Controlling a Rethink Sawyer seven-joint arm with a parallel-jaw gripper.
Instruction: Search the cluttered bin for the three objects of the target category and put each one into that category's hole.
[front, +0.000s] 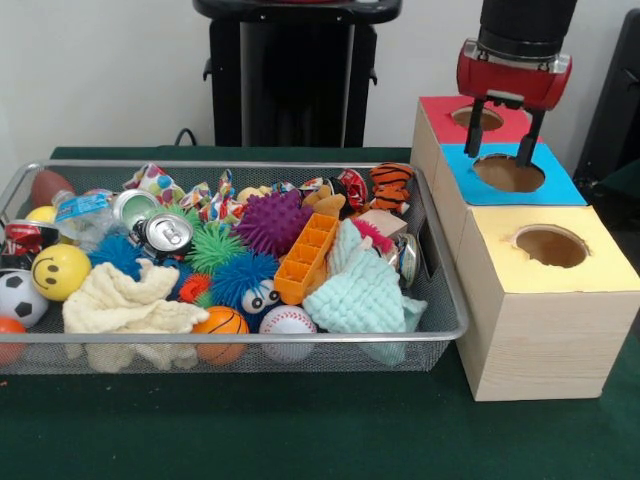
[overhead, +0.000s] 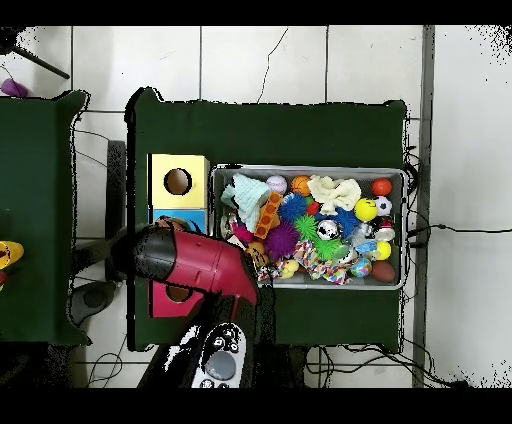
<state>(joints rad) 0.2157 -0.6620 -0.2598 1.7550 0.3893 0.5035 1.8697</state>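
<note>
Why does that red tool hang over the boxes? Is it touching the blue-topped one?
Cannot tell. In the front view the open tool has its tips overlapping the blue-topped box, but height is unclear; overhead, the arm hides them.

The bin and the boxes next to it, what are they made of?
The bin looks like silvery metal wire mesh: shiny rim, see-through walls. The boxes look like pale bare wood, with faint grain lines; their red, blue and yellow tops look matte, maybe painted or paper.
</note>
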